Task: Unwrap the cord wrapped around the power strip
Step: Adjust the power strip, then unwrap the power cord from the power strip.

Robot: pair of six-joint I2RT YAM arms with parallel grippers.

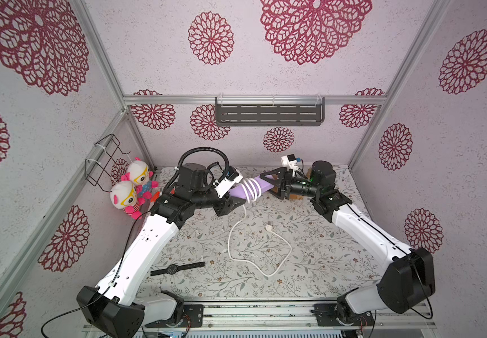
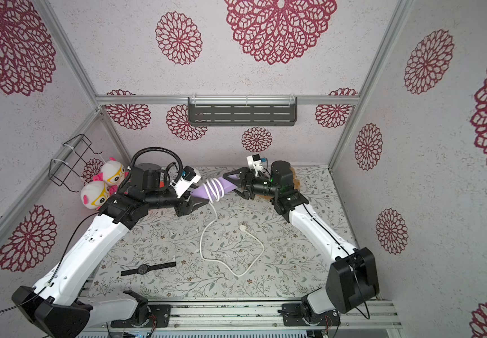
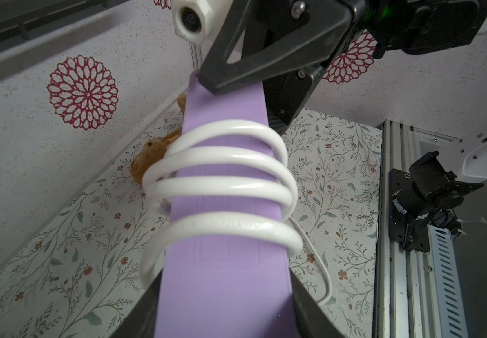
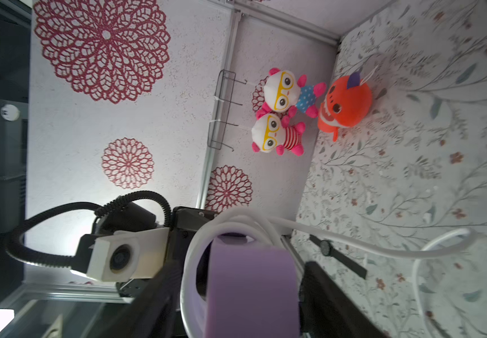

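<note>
The lavender power strip (image 1: 264, 185) (image 2: 200, 191) hangs in the air between my two arms at the back of the table. Several turns of the white cord (image 1: 251, 188) (image 3: 222, 187) coil around its middle. The rest of the cord (image 1: 230, 243) trails down onto the table in a loose loop that ends at the plug (image 1: 268, 226) (image 2: 243, 226). My left gripper (image 1: 232, 195) (image 3: 224, 322) is shut on the strip's left end. My right gripper (image 1: 267, 185) (image 4: 245, 307) is open and straddles the right end, with a cord loop in the gap beside one finger.
A black wristwatch (image 1: 178, 267) lies near the table's front left. Two white-and-pink plush toys (image 1: 131, 187) and an orange one (image 4: 344, 105) sit in the back left corner under a wire basket (image 1: 105, 158). A brown plush (image 3: 151, 158) lies behind the right arm.
</note>
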